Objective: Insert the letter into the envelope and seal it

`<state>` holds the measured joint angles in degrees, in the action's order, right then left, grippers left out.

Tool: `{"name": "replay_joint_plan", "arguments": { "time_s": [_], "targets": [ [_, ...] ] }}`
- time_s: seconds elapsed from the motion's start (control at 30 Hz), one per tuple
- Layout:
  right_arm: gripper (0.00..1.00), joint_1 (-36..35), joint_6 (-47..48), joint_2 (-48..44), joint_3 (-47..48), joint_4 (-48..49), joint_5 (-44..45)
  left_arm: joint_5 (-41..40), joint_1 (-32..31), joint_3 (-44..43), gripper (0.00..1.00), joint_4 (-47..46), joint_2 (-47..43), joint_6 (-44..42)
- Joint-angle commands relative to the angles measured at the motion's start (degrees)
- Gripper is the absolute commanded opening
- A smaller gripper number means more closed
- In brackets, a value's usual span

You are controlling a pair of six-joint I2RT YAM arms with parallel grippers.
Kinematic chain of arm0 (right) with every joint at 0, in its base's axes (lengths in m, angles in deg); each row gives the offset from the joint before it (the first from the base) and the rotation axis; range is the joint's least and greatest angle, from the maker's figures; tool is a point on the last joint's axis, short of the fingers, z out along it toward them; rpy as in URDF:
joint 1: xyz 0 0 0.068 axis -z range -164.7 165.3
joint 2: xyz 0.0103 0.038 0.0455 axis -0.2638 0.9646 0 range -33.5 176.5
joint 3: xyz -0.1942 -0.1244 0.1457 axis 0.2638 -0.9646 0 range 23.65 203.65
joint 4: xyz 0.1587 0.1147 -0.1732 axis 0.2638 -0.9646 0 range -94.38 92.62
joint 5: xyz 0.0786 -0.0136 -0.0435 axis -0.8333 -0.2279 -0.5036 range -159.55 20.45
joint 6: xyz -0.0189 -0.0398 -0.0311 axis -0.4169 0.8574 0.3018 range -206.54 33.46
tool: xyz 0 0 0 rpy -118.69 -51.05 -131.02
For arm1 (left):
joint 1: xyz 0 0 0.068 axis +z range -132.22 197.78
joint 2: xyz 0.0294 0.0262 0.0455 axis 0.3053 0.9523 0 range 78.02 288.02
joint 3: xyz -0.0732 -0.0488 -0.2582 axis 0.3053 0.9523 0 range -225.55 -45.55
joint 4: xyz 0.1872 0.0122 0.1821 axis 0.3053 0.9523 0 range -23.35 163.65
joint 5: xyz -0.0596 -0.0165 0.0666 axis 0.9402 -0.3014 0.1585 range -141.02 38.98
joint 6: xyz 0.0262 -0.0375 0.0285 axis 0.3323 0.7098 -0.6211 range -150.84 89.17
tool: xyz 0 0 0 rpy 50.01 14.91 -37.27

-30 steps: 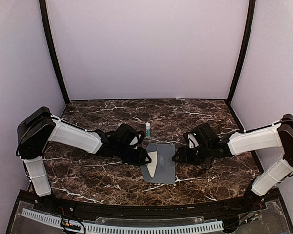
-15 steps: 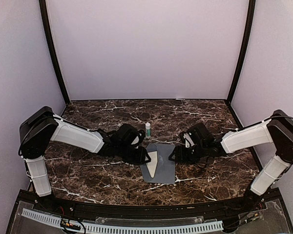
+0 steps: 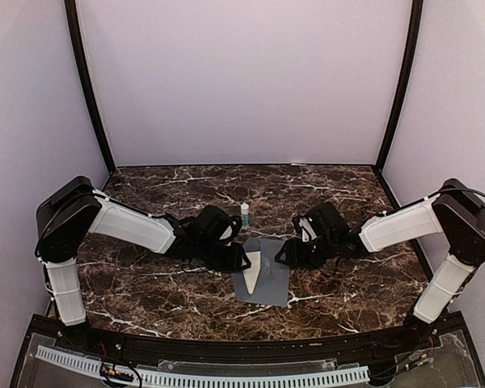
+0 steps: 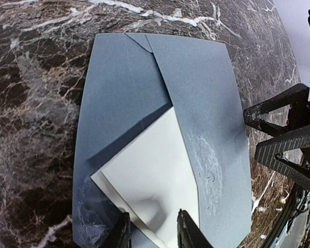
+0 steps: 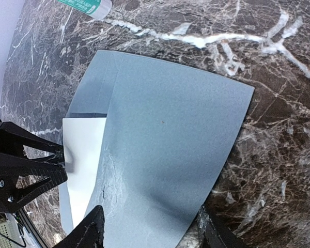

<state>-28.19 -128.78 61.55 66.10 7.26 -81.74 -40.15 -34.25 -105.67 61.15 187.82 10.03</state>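
The slate-grey envelope (image 3: 273,279) lies flat at the table's middle. The cream letter (image 3: 255,268) shows as a pale wedge in its opening. In the left wrist view the letter (image 4: 150,175) sits partly under the envelope's (image 4: 206,93) right panel. My left gripper (image 4: 152,235) is open, its fingertips at the letter's left edge. My right gripper (image 5: 151,235) is open wide, straddling the envelope's (image 5: 170,134) right edge, which curves up slightly. In the top view the left gripper (image 3: 242,260) and right gripper (image 3: 281,257) flank the envelope.
A small white and green glue stick (image 3: 245,214) stands just behind the envelope and shows in the right wrist view (image 5: 85,5). The dark marble table (image 3: 145,291) has walls on three sides.
My right arm has moved left, bringing its gripper up to the envelope's right edge. The left gripper has stayed at the letter.
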Motion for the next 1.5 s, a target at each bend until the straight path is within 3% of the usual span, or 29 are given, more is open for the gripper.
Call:
{"name": "replay_joint_plan", "arguments": {
  "time_s": [0.0, 0.8, 1.27, 1.47],
  "targets": [
    [0.57, -0.5, 0.3, 1.8, 1.0, 1.4, -0.9, -0.2, -0.2, -0.8, 0.29, 0.7, 1.5, -0.8],
    [0.56, -0.9, 0.6, 4.5, 2.7, 3.2, -2.9, 1.8, -0.1, -3.7, 0.11, -1.4, 5.9, -2.6],
    [0.55, -1.7, 0.6, 5.8, 3.9, 3.2, -3.1, 4.5, -0.2, -3.4, 0.09, -3.7, 7.2, -1.5],
    [0.56, -1.7, 0.5, 4.2, 3.5, 2.2, -1.9, 2.1, -0.2, -3.6, 0.12, -1.2, 5.5, -2.5]
  ]
}}
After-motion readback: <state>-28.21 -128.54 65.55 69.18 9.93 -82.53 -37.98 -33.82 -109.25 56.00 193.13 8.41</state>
